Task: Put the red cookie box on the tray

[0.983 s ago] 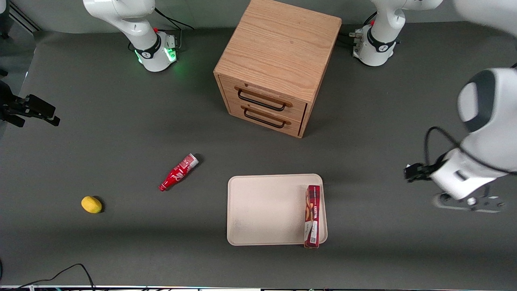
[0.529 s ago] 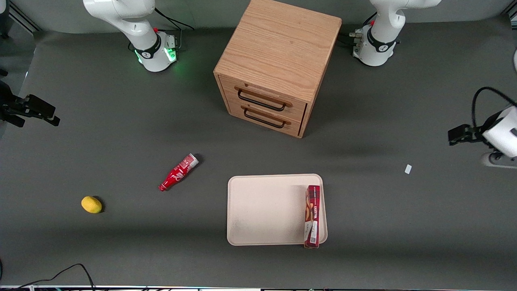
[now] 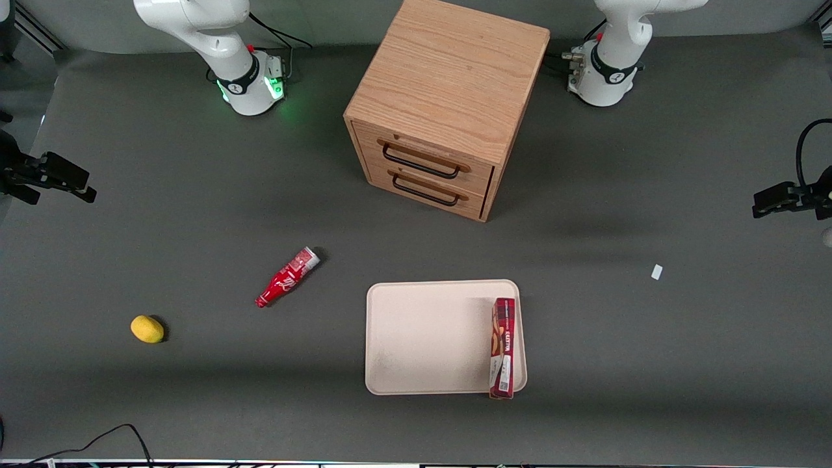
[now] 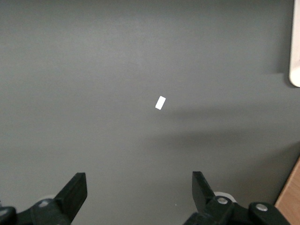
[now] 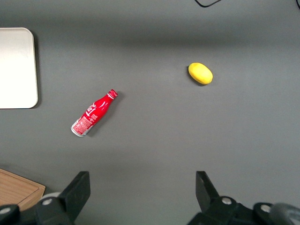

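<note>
Backed off to the working arm's table end since a second ago: gripper spread, empty. Red cookie box lying flat along tray edge, likely done.

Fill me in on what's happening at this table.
The red cookie box already lies on the tray, along the edge toward the working arm's end, its near end just over the rim. The gripper is open and empty, up above bare table at that end, with a small white scrap lying below it. A red bottle, a lemon and the wooden drawer cabinet sit untouched.
</note>
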`<state>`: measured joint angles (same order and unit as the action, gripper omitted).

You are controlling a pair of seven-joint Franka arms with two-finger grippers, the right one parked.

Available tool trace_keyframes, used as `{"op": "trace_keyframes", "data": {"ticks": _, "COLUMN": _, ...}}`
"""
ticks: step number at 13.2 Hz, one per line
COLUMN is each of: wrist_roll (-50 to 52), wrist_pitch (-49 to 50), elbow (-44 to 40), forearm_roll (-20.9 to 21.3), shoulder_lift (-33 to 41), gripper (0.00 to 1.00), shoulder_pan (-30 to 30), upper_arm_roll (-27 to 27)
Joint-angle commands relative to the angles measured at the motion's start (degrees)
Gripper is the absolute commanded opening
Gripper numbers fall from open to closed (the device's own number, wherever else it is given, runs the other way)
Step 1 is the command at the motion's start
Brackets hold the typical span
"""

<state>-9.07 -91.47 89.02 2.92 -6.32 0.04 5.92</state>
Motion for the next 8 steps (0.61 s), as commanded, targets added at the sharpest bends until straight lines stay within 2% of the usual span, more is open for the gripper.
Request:
{"op": "trace_keyframes", "data": {"ticks": 1, "wrist_roll": 5.1, "wrist_pitch": 2.0, "elbow": 2.6, "forearm_roll": -1.0, "shoulder_lift": 4.0, "gripper": 1.00, "shoulder_pan": -0.3, "upper_arm_roll": -1.3}}
{"op": "trace_keyframes", "data": {"ticks": 8, "wrist_roll": 5.5, "wrist_pitch": 1.6, "elbow": 3.6, "forearm_roll": -2.4, "shoulder_lift": 4.4, "gripper": 1.00, "shoulder_pan": -2.0, "upper_arm_roll": -2.3}}
